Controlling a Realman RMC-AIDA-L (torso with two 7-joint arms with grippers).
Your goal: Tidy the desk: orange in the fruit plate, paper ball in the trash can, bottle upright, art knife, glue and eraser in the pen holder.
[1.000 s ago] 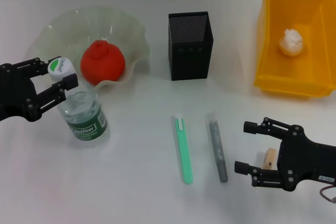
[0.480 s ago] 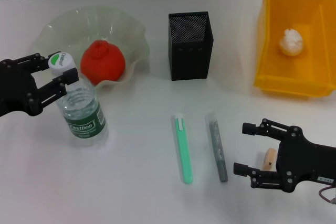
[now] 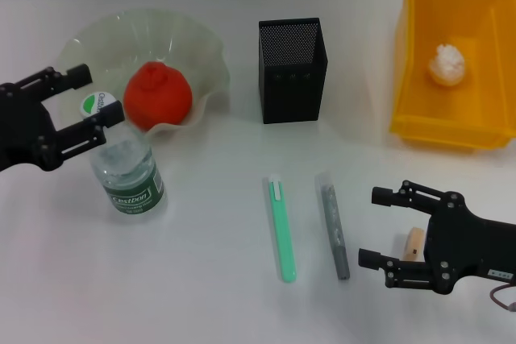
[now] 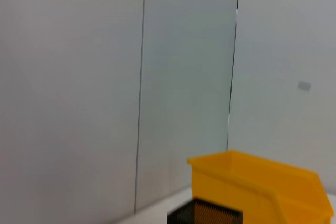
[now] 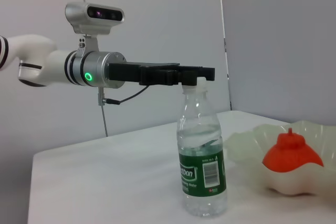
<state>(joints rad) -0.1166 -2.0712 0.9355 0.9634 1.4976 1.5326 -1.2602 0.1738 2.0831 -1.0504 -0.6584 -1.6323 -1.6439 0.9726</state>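
Left tool (image 3: 81, 106) standing open around the cap of the upright bottle (image 3: 126, 171), near the counter's left edge. Risk: a finger clipping the cap during withdrawal, toppling the bottle. Right tool (image 3: 385, 227) open, hovering above the eraser (image 3: 414, 243).

light: bright, even | shadows: soft, faint | focus: sharp

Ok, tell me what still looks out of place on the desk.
Three items lie loose on the table: the green art knife, the grey glue stick and the eraser, beneath the right gripper's fingers. None is in the pen holder. Nothing spilled.
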